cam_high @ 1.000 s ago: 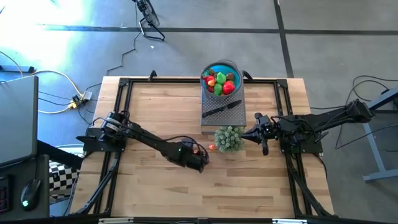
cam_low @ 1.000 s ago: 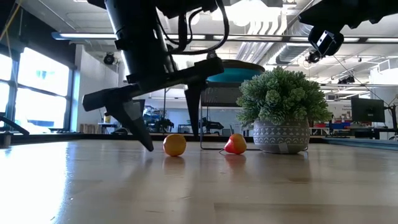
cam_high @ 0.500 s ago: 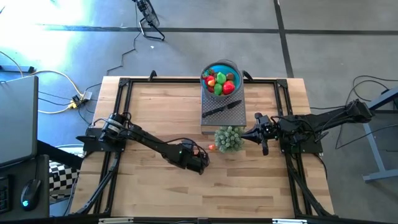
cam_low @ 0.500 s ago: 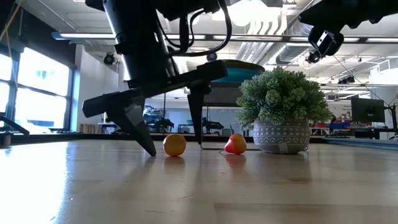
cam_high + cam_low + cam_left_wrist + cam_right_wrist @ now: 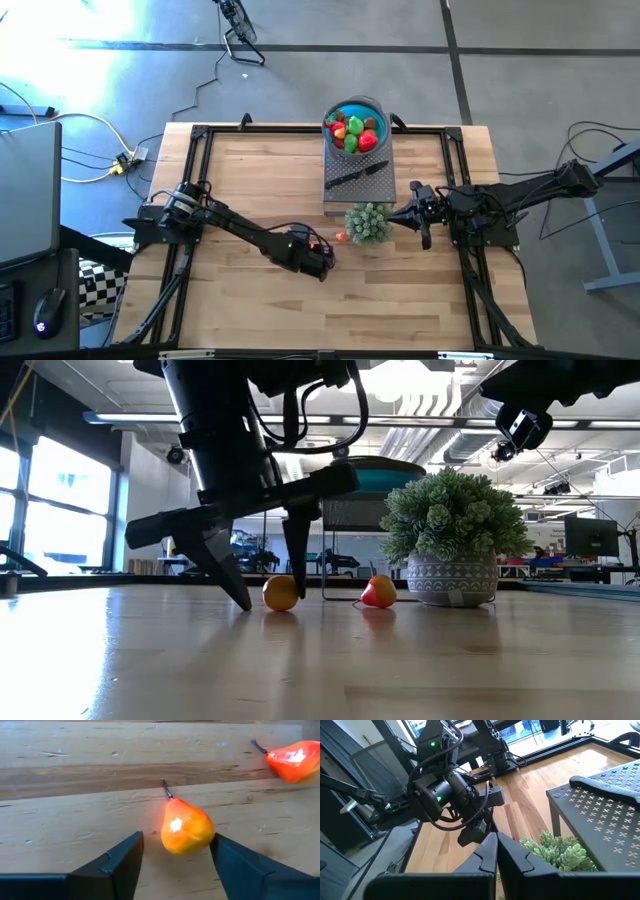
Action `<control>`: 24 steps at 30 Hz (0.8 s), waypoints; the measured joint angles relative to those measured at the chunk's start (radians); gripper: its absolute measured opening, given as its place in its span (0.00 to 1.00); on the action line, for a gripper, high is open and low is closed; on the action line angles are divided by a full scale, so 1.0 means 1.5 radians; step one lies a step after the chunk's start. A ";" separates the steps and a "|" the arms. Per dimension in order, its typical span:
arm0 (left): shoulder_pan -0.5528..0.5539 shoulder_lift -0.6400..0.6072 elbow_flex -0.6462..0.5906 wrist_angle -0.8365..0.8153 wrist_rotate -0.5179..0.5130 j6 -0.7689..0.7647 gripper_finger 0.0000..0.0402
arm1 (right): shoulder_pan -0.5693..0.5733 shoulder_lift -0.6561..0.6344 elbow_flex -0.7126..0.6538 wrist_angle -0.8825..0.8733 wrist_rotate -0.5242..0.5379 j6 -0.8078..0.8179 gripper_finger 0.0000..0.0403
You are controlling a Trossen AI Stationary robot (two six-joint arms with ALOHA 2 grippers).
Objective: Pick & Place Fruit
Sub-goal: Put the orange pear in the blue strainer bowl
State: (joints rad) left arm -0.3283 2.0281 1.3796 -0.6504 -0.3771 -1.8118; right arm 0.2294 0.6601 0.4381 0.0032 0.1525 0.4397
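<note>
An orange toy pear (image 5: 185,827) lies on its side on the wooden table (image 5: 240,180), stem pointing away from my left gripper (image 5: 177,852). That gripper is open, slants down onto the table, and its two fingers stand either side of the pear (image 5: 281,593). A red pear-shaped fruit (image 5: 378,592) lies a little to the right. Several more fruits fill the blue bowl (image 5: 355,128). My right gripper (image 5: 496,851) is shut, hanging above the table beside the potted plant (image 5: 368,223). My left gripper touches the orange pear with one finger (image 5: 225,855) only, laid against the pear's round side (image 5: 207,832). The other finger (image 5: 127,857) stands a little apart from it. The fingers slant down from the table's left. The pear rests on the table.
The blue bowl stands on a dark perforated stand (image 5: 358,180) at the far middle, with a black-handled knife (image 5: 360,173) lying on it. The pale green plant in its grey pot (image 5: 455,575) stands just right of the red fruit. A black frame (image 5: 200,135) edges the table.
My left gripper's fingers have drawn closer together around the orange pear: in the low view the far finger has come in against the fruit. The pear has stayed where it was.
</note>
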 joint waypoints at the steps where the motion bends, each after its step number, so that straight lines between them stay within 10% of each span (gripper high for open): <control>1: 0.000 0.000 0.000 -0.003 -0.001 0.000 0.55 | 0.000 0.000 0.000 0.000 0.000 0.000 0.01; 24: 0.000 0.002 0.000 -0.007 -0.050 -0.001 0.45 | 0.000 0.000 0.000 0.000 0.001 0.000 0.01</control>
State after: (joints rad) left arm -0.3281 2.0315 1.3792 -0.6602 -0.4525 -1.8136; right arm 0.2295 0.6601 0.4381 0.0029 0.1543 0.4397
